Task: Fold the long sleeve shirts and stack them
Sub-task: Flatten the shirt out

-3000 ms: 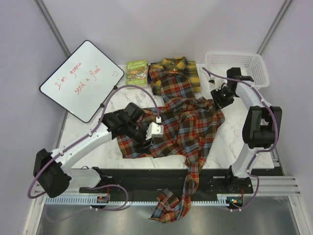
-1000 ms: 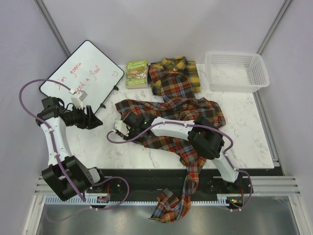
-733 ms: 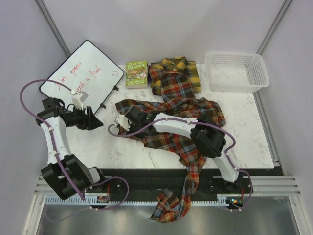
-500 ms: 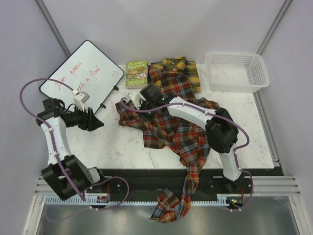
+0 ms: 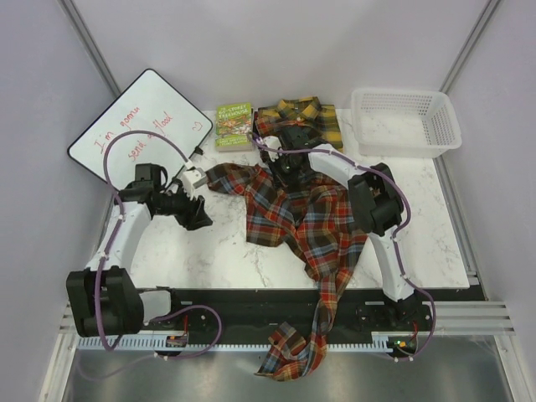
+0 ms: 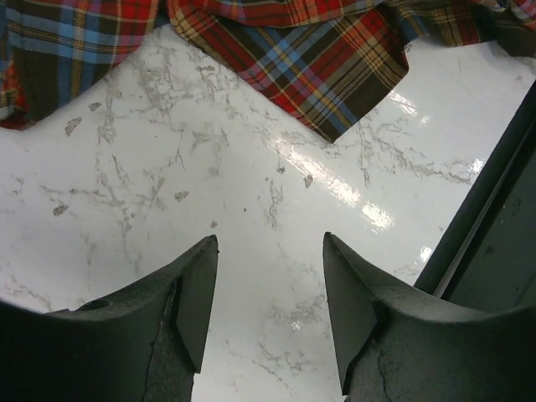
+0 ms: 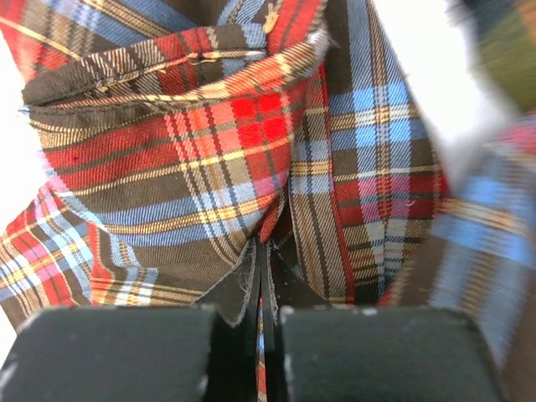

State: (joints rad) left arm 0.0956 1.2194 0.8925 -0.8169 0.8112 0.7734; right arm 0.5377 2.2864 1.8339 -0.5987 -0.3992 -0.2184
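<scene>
**Right gripper pinches the red-brown shirt while the free corner lies towards the left gripper**

The red-brown shirt (image 5: 314, 213) lies crumpled across the middle of the marble desk (image 5: 209, 251). Its long axis runs from the upper centre of the top view down to the lower centre, where one sleeve (image 5: 293, 356) hangs over the near edge. The right gripper (image 5: 291, 164) sits at the upper end of that axis. In the right wrist view the right gripper (image 7: 261, 276) has its fingers pressed together with a fold of the plaid cloth caught between them.

The left gripper (image 5: 199, 218) hangs over bare desk at centre left, fingers apart and holding nothing. The shirt's loose left corner (image 5: 224, 177) lies just to its upper right, so the left arm is the nearer one to that edge. In the left wrist view the left gripper (image 6: 268, 276) faces open marble (image 6: 209, 193), and a pointed flap of the shirt (image 6: 327, 75) lies ahead of it at the top of the frame, well clear of the fingertips. A move to spread the garment would likely call for the left gripper to reach forward and right to that corner.

The yellow and black shirt (image 5: 322, 121) rests folded at the upper centre, partly covered by red-brown cloth. Both shirts look like soft woven flannel that is limp and creases easily, while the desk is glossy and smooth. A green book (image 5: 234, 126), a whiteboard (image 5: 138, 138) and a white mesh basket (image 5: 406, 121) line the far side.
</scene>
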